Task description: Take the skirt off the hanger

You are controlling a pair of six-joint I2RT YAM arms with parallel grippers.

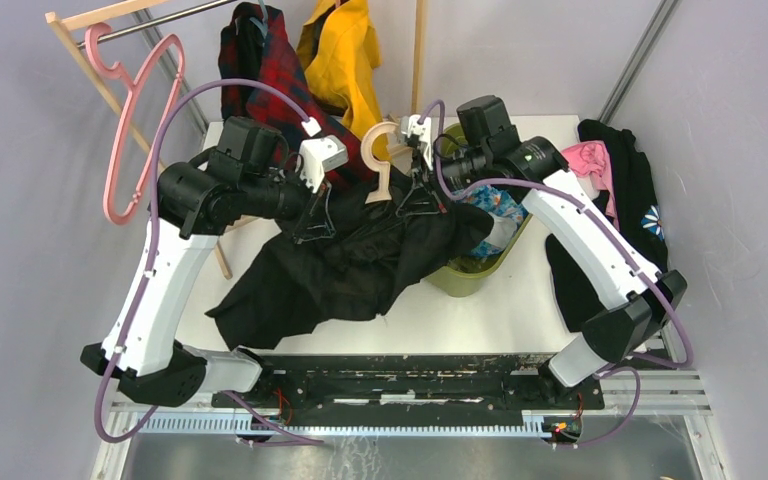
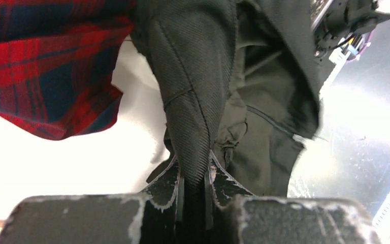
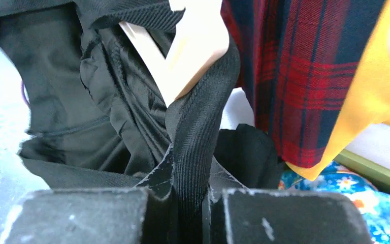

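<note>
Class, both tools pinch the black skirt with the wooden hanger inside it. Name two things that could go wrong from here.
1. A band of the skirt, held in the right tool, lies over the hanger; pulling may drag the hanger along.
2. The left tool pinches a thin fold, which might slip.

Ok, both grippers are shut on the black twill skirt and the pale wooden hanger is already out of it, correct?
Not quite. The pale wooden hanger is not out: the right wrist view shows the waistband of the black twill skirt looped over its arm. The left gripper and right gripper are both shut on the skirt.
</note>
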